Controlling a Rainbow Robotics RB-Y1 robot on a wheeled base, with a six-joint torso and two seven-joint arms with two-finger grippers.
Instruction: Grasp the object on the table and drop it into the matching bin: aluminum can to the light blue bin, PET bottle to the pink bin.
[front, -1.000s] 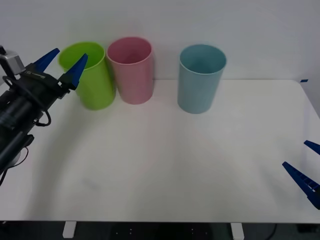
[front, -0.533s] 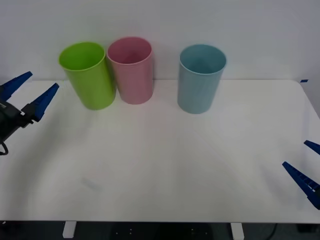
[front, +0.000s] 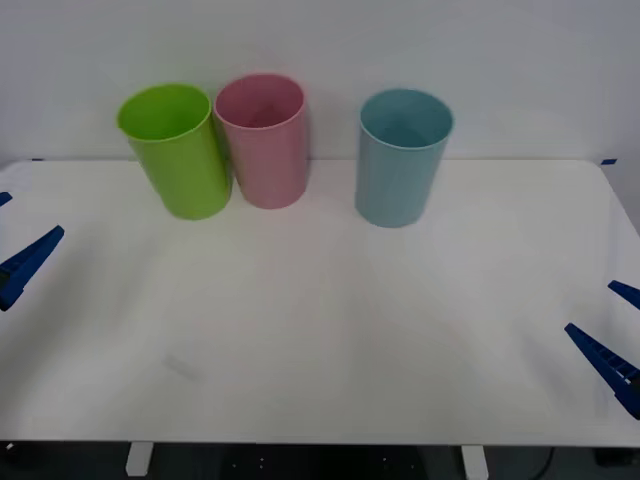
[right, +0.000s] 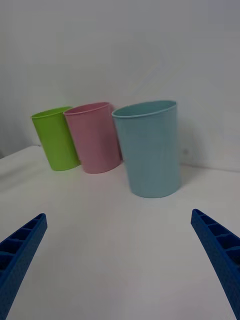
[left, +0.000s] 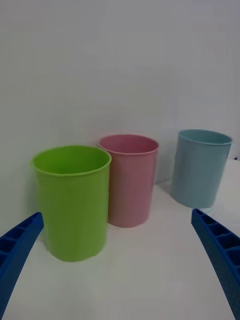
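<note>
Pink bin (front: 261, 140) tall, tapered, betw green bin (front: 177, 150) & lt blue bin (front: 402, 156); L gripper (left: 120, 260), R gripper (right: 120, 260) jaws wide, empty

Smooth matt plastic on pink bin (front: 261, 140), on lime green bin (front: 177, 150) touching it, on light blue bin (front: 401, 156) apart from it. Smooth white matt table (front: 320, 340) beneath. Ribbed blue fingers (right: 220, 250).

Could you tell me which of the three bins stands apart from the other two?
The light blue bin. It stands alone with a clear gap of table beside it, while the pink bin and the lime green bin stand side by side.
</note>
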